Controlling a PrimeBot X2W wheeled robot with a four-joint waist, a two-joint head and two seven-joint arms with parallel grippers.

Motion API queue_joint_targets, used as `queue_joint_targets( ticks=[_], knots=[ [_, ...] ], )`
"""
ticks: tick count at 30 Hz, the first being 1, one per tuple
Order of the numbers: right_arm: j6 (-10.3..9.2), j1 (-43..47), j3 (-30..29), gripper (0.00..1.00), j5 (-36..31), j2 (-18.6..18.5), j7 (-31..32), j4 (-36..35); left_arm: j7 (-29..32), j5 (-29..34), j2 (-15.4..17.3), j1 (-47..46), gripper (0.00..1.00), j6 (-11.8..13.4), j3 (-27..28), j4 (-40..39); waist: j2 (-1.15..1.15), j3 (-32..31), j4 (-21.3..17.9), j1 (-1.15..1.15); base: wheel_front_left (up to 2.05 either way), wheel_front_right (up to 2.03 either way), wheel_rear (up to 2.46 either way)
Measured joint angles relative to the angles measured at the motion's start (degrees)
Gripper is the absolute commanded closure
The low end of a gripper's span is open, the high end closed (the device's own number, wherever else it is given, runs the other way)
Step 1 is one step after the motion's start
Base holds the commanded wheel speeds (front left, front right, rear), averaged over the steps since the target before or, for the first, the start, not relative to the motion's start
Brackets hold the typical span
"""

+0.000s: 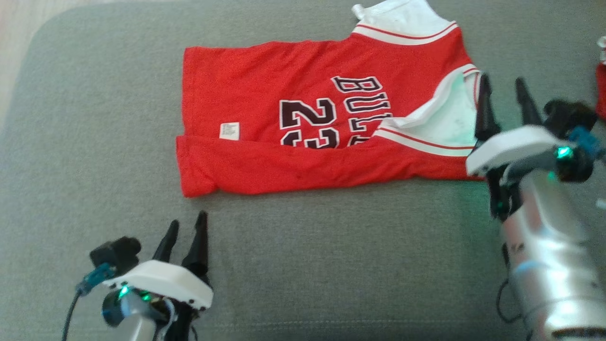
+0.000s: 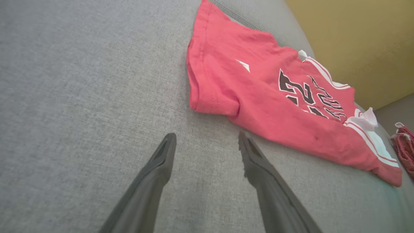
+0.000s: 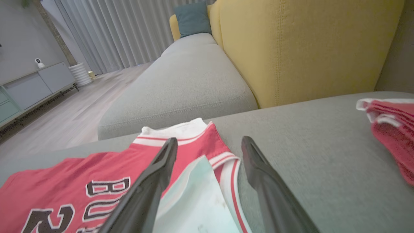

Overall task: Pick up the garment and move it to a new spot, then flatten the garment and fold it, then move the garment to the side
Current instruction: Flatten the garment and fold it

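The garment [image 1: 303,123] is a red basketball jersey with white trim and black lettering, lying on the grey sofa seat [image 1: 331,255] with its near long edge folded up over the front. Its white inside shows at the right end. My right gripper [image 1: 504,87] hovers open at that right end, with nothing between its fingers; in the right wrist view the jersey [image 3: 81,181] lies under and left of the right gripper [image 3: 208,144]. My left gripper [image 1: 188,222] stands open just short of the jersey's near left corner [image 2: 210,103], apart from it and empty [image 2: 207,139].
A second red and white cloth [image 3: 391,129] lies at the far right of the seat [image 1: 601,85]. A yellow backrest [image 3: 300,48] rises behind the seat, with another grey cushion [image 3: 184,84] beyond. The seat's rounded edge [image 1: 28,61] and bare floor are at left.
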Motion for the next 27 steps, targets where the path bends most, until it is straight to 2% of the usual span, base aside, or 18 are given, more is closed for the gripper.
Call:
queue_joint_targets(
  ticks=[8,15,22,23,25,26,27],
  knots=[
    [0.0,9.4,6.7,0.0,4.6,0.3,0.0,-10.5,3.1,-1.8,1.8,1.4,0.0,2.0,2.7,-3.1,0.0,0.1,-3.6,0.0,0.0,0.0,0.0],
    [0.0,13.2,7.4,0.0,6.1,0.4,2.0,-20.4,4.8,-2.5,3.2,-0.1,0.0,3.8,4.2,-5.6,0.0,2.9,-5.8,0.0,0.0,0.0,0.0],
    [0.0,15.0,7.4,0.0,6.1,0.5,3.9,-25.4,8.0,-4.3,3.8,-2.2,0.0,5.3,5.1,-4.5,0.0,4.8,-7.3,0.0,0.0,0.0,0.0],
    [0.0,15.0,7.5,0.0,6.2,0.5,4.1,-25.9,8.5,-4.3,4.0,-2.3,0.04,5.4,5.1,-4.4,0.0,4.9,-7.5,0.0,0.0,0.0,0.0],
    [0.0,15.0,7.8,0.0,6.4,0.5,4.4,-26.8,9.5,-4.4,4.4,-2.9,0.24,5.4,5.1,-4.3,0.0,5.2,-7.7,0.0,0.0,0.0,0.0],
    [0.0,15.0,8.0,0.0,6.4,0.5,4.6,-27.1,9.7,-4.4,4.5,-3.1,0.41,5.4,5.1,-4.3,0.0,5.3,-7.8,0.0,0.0,0.0,0.0],
    [0.0,15.0,8.1,0.0,6.4,0.5,4.8,-27.4,9.9,-4.4,4.5,-3.3,0.54,5.4,5.1,-4.3,0.0,5.4,-7.8,0.0,0.0,0.0,0.0]
  ],
)
